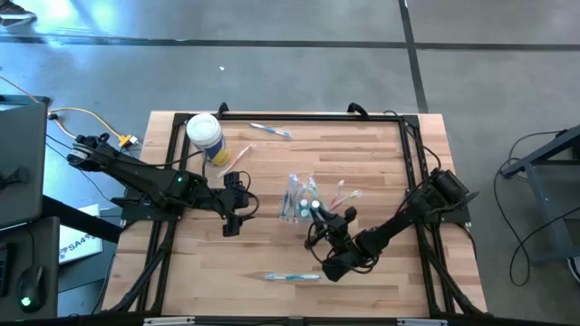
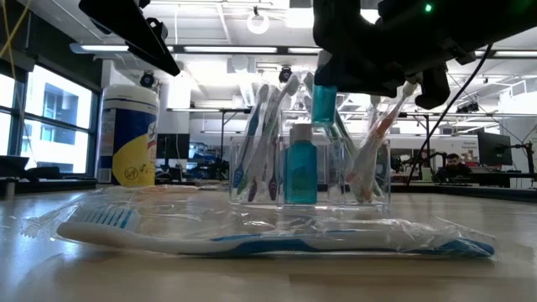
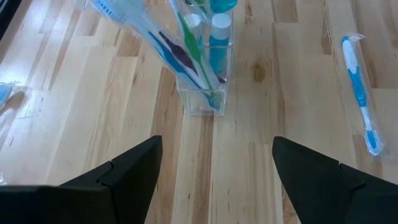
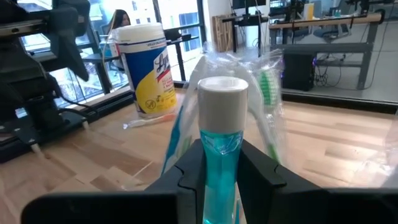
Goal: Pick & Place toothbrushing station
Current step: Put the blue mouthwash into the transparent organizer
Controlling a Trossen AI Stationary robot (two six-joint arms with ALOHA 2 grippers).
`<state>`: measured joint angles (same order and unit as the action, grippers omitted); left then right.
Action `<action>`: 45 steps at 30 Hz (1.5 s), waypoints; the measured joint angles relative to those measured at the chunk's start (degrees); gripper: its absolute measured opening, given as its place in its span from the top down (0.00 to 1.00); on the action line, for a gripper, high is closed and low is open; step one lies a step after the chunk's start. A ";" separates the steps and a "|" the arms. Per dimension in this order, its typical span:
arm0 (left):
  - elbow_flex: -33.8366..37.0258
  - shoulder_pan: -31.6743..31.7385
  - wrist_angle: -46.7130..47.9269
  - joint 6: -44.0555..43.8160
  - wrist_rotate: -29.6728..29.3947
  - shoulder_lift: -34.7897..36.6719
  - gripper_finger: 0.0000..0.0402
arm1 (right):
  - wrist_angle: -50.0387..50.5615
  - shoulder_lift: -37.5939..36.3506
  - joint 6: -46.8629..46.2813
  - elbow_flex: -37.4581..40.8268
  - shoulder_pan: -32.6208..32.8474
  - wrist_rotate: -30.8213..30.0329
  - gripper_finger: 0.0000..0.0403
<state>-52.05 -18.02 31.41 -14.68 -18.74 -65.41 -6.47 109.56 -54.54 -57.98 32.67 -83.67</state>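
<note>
The right tool is pinching a small clear bottle of teal liquid with a white cap, its two dark fingers closed narrowly on the bottle's body below the cap. In the high view it is hovering at about five o'clock from the clear see-through plastic cup, which is standing near the middle of the wooden worktop. The left tool is waiting with fingers spread wide and empty, at nine o'clock from the cup.

To place the bottle well, I judge it should be kept upright, centred over a free gap in the cup and lowered straight, since the wrapped pastel-handled toothbrushes are leaning across the opening and could be pushed over.

Counted: three teal bottles, one held and two already standing in the cup; several brushes in the cup, too crowded to count exactly; three loose wrapped brushes on the worktop, at six o'clock, twelve o'clock and ten o'clock; one white-lidded round canister with a yellow label.
</note>
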 joint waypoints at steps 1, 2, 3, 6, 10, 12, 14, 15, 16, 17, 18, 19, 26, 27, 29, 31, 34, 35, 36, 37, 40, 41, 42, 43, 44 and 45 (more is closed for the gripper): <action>0.00 0.00 0.01 0.00 0.00 0.00 0.25 | -0.84 0.00 0.80 0.00 -0.02 0.01 0.86; 0.00 0.00 0.01 0.00 0.01 0.00 0.25 | -1.59 0.00 1.64 0.00 -0.02 -0.08 0.86; 0.00 0.00 0.01 0.00 0.02 0.00 0.25 | -2.57 0.00 2.61 0.00 -0.02 -0.28 0.86; 0.00 0.00 0.01 0.00 0.02 0.00 0.25 | -5.26 -0.04 6.31 0.00 -0.02 -1.34 0.86; 0.00 0.00 0.01 0.00 0.02 0.00 0.25 | -5.90 -1.42 9.52 -0.02 -0.02 -1.74 0.86; 0.00 0.00 0.01 0.00 0.02 0.00 0.25 | -5.74 -1.57 9.93 -0.02 0.00 -2.41 0.86; 0.00 0.00 0.01 0.00 0.02 0.00 0.25 | -5.59 -1.57 9.98 -0.02 -0.01 -2.40 0.86; 0.00 0.00 0.01 0.00 0.02 0.00 0.25 | -5.31 -1.60 9.92 -0.02 -0.02 -2.22 0.86; 0.00 0.00 0.01 0.00 0.02 0.00 0.25 | -4.81 -1.60 9.79 -0.02 -0.02 -1.62 0.86; 0.00 0.00 0.01 0.00 0.02 0.00 0.25 | -4.10 -1.60 9.25 -0.02 -0.06 -1.01 0.86; 0.00 0.00 0.01 0.00 0.02 0.00 0.25 | -3.24 -1.59 8.05 -0.02 -0.16 -0.71 0.86; 0.00 0.00 0.01 -0.01 0.02 0.00 0.25 | -2.43 -1.55 6.70 -0.02 -0.26 -0.46 0.86; 0.00 0.00 0.01 -0.01 0.04 0.00 0.25 | 4.26 -1.51 0.45 -0.02 -0.71 -0.04 0.86; 0.00 0.00 0.01 -0.02 0.04 0.00 0.25 | 5.31 -1.51 -0.65 -0.02 -0.82 0.12 0.86; 0.00 0.00 0.01 -0.02 0.04 0.00 0.25 | 7.28 -1.51 -3.06 -0.02 -1.17 0.57 0.86; 0.00 0.00 0.01 -0.02 0.04 0.00 0.25 | 8.63 -1.48 -4.93 -0.02 -1.86 2.33 0.86; 0.00 0.00 0.01 -0.02 0.04 0.00 0.25 | 9.50 -1.46 -6.17 -0.02 -2.88 4.24 0.86; 0.00 0.00 0.01 -0.02 0.04 0.00 0.25 | 9.67 -1.46 -6.21 -0.02 -3.19 4.51 0.86; 0.00 0.00 -0.01 -0.02 0.04 0.00 0.25 | 9.83 -1.46 -6.19 -0.02 -3.45 4.63 0.86; 0.00 0.00 0.00 -0.02 0.04 0.00 0.25 | 9.95 -1.45 -5.98 -0.02 -3.59 4.64 0.86; 0.00 0.00 0.00 -0.02 0.04 0.00 0.25 | 10.24 -1.44 -5.68 -0.02 -4.05 5.03 0.86; 0.00 0.00 0.01 -0.02 0.04 0.00 0.25 | 10.30 -1.44 -5.78 -0.02 -4.32 6.00 0.86; 0.00 0.00 0.01 -0.02 0.04 0.00 0.25 | 10.26 -1.44 -5.88 -0.02 -4.63 7.36 0.86; 0.00 0.00 0.01 0.00 0.04 0.00 0.25 | 10.30 -1.44 -5.90 -0.02 -4.96 8.57 0.86; 0.00 0.00 0.01 -0.02 0.04 0.00 0.25 | 10.29 -1.44 -5.90 -0.02 -5.15 9.42 0.86; 0.00 0.00 0.01 0.00 0.04 0.00 0.25 | 10.24 -1.44 -5.92 -0.04 -5.36 10.04 0.86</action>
<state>-52.05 -18.02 31.42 -14.68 -18.70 -65.41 3.78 108.12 -60.47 -58.02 27.30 -73.62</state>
